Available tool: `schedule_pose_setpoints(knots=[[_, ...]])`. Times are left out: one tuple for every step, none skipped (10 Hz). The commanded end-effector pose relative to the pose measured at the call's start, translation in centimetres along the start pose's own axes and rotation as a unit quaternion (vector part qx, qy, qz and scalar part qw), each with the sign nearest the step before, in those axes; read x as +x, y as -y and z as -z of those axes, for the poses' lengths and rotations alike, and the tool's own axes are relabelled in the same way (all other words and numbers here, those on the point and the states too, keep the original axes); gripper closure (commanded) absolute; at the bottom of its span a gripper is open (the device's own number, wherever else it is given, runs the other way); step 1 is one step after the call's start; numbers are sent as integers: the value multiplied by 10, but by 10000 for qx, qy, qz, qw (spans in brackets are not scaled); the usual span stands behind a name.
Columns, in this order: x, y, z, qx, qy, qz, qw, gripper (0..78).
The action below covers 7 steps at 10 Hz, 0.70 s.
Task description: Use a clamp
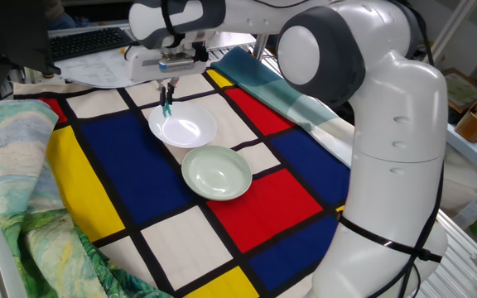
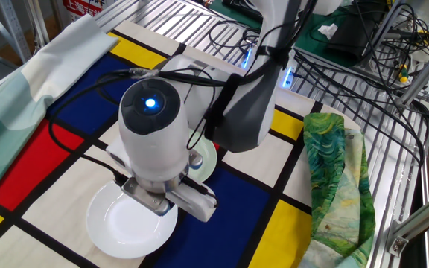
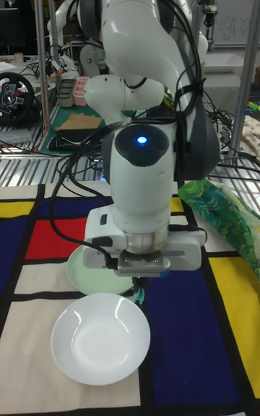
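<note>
In one fixed view my gripper [image 1: 168, 92] hangs over the far left rim of the white bowl [image 1: 183, 127], its fingers pointing down. It is shut on the clamp [image 1: 166, 106], a small teal clip that dangles just above that rim. The pale green bowl [image 1: 216, 172] sits right in front of the white one, the two almost touching. In the tall fixed view the clamp [image 3: 137, 290] peeks out under the wrist, above the rim of the white bowl [image 3: 101, 340]. In the other fixed view the arm hides gripper and clamp; the white bowl [image 2: 129, 221] shows below it.
A tablecloth [image 1: 98, 165] of red, blue, yellow and white squares covers the table. A crumpled green patterned cloth [image 1: 23, 199] lies along the left edge and a teal cloth [image 1: 263, 79] at the back. Cables [image 2: 363, 59] lie on the wire rack beyond.
</note>
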<state>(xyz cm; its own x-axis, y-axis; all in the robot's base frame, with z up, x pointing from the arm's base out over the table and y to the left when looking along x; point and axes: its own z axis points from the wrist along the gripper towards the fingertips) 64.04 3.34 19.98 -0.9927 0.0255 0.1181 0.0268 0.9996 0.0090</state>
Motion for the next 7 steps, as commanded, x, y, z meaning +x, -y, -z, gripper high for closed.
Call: schedule_pose_setpoints(knots=[[-1, 0, 2, -337, 153, 31, 9993, 764], [-1, 0, 2, -346, 246, 39, 9991, 764], [-1, 0, 2, -361, 293, 48, 9989, 764], [-1, 0, 2, -453, 354, 14, 9983, 764], [-1, 0, 2, -515, 320, 2, 9982, 764], [-1, 0, 2, -537, 275, 4, 9982, 764], [-1, 0, 2, -568, 197, 30, 9982, 764]])
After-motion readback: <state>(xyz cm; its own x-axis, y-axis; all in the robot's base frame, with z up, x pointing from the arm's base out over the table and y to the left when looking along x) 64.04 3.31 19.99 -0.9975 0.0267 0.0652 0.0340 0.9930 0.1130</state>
